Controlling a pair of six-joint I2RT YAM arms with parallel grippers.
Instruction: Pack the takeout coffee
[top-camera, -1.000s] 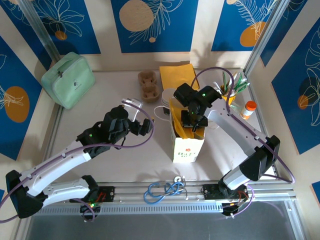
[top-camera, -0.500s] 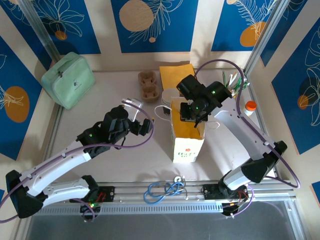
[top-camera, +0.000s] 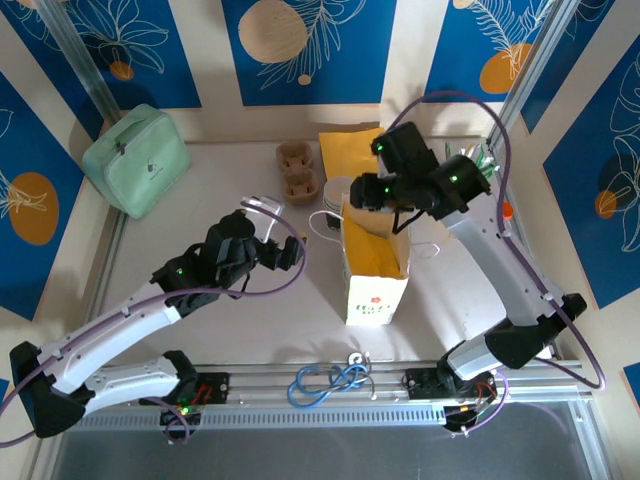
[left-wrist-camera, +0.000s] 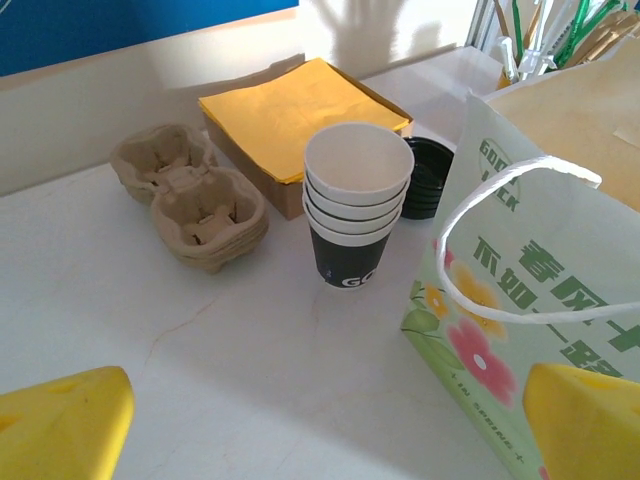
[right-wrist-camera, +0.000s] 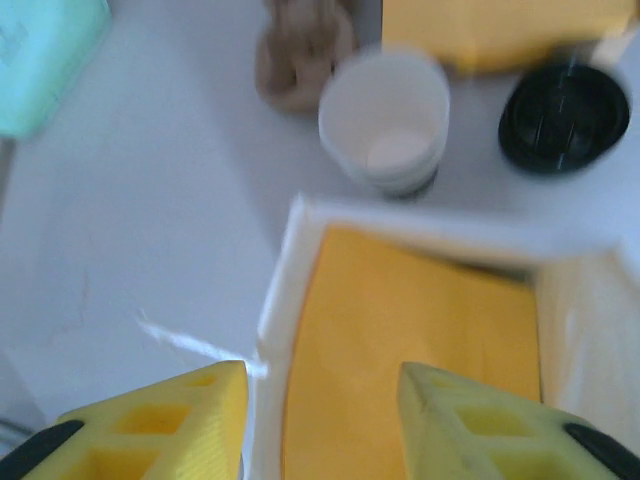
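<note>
A flower-printed paper bag (top-camera: 375, 290) stands upright mid-table with a yellow napkin (top-camera: 372, 248) lying inside it (right-wrist-camera: 410, 360). My right gripper (top-camera: 383, 195) hovers over the bag's far rim, open, with nothing between its fingers (right-wrist-camera: 320, 400). Behind the bag stands a stack of paper coffee cups (left-wrist-camera: 357, 200) (right-wrist-camera: 385, 120), with black lids (left-wrist-camera: 425, 178) beside it. My left gripper (top-camera: 285, 245) stays left of the bag, open and empty (left-wrist-camera: 325, 420), facing the cups.
A cardboard cup carrier (top-camera: 298, 172) and a box of yellow napkins (top-camera: 352, 150) lie at the back. A green lunch case (top-camera: 135, 160) is far left. A stirrer holder (top-camera: 465, 170) and an orange-capped bottle (top-camera: 497, 215) stand right.
My right gripper has risen out of the bag and drawn back toward the far side, its jaws widening; the yellow napkin stays in the bag. The left arm has not moved.
</note>
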